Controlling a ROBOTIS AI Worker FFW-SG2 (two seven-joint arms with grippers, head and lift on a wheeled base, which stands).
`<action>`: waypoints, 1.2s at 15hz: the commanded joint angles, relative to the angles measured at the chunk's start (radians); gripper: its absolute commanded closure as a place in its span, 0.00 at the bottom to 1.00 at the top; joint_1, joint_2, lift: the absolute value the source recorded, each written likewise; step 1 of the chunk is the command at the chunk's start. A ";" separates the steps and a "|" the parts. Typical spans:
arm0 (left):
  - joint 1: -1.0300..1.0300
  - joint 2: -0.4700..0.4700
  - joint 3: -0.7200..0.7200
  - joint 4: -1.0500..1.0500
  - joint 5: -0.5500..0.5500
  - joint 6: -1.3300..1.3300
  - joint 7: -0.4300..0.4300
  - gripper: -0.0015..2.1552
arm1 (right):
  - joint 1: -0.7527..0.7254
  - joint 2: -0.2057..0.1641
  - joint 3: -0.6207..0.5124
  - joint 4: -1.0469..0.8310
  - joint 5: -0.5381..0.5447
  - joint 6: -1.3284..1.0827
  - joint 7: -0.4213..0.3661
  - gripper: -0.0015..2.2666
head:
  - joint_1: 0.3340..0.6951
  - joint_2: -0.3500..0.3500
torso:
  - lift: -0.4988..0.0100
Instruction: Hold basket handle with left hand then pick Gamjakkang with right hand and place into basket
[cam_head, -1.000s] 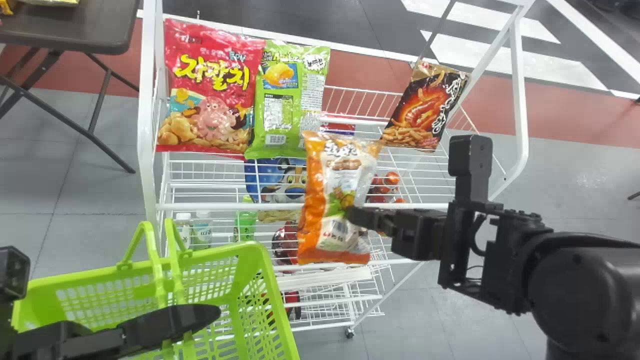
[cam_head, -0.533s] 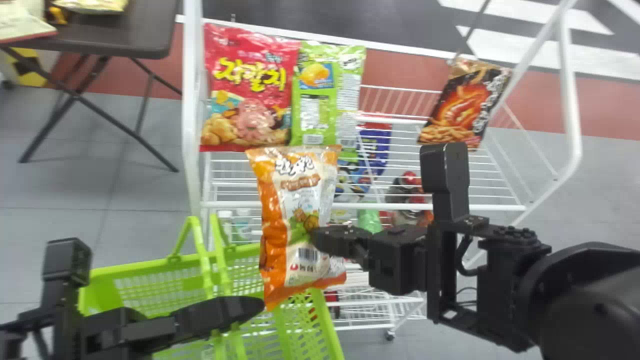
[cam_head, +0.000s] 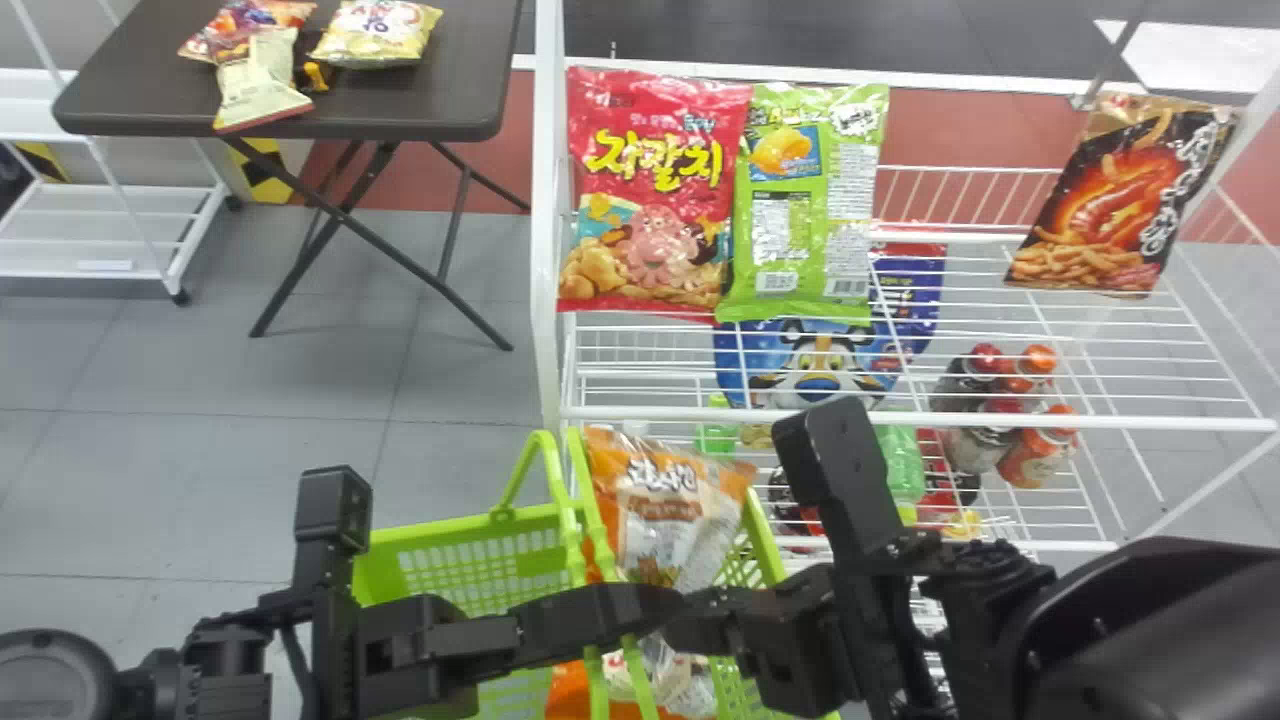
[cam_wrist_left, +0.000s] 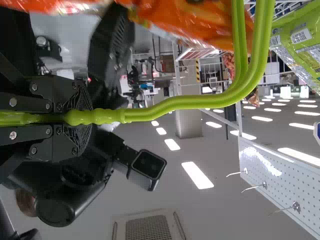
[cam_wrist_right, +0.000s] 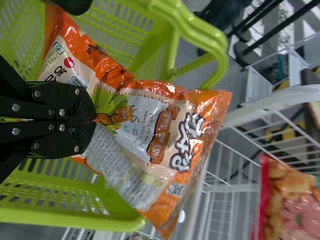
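Between the pinched fingers of the right gripper (cam_head: 690, 620) hangs the Gamjakkang (cam_head: 665, 500), an orange and white bag gripped near its middle. From those fingertips one end of it stands up past the basket rim, while the other reaches down over the basket's opening; how deep it sits, I cannot tell.

Right against them, in the head view, come the fingertips of the left gripper (cam_head: 655, 605); whether the two grippers touch, I cannot tell. Its fingers are closed around the green basket handle (cam_wrist_left: 175, 105), which runs out from between them in a bend. Below both pairs of fingers is the green basket (cam_head: 440, 528), with slotted walls.

Farther forward from the fingers stands a white wire rack (cam_head: 1000, 420). At its upper level are a red snack bag (cam_head: 650, 180) and a green snack bag (cam_head: 800, 230) side by side, then a black snack bag (cam_head: 1120, 200) well apart to the right. Beneath them are a blue bag (cam_head: 820, 365) with a tiger face and some bottles (cam_head: 1035, 450).

Well forward and left of the fingers is a dark table (cam_head: 130, 90), holding several small snack bags (cam_head: 380, 30).
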 joint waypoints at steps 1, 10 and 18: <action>0.000 0.001 0.001 0.000 0.003 0.001 -0.002 1.00 | 0.016 -0.010 0.018 0.018 0.039 0.005 0.028 0.12 | 1.00 0.48 | 0.95; 0.004 -0.002 -0.002 0.005 0.002 0.001 -0.009 1.00 | 0.105 0.020 -0.391 -0.002 -0.170 -0.380 0.005 0.03 | 1.00 0.31 | 0.95; 0.003 -0.002 -0.008 0.022 0.002 0.001 -0.013 1.00 | 0.206 0.083 -0.558 0.253 -0.161 -1.150 -0.019 0.04 | 1.00 0.02 | 0.95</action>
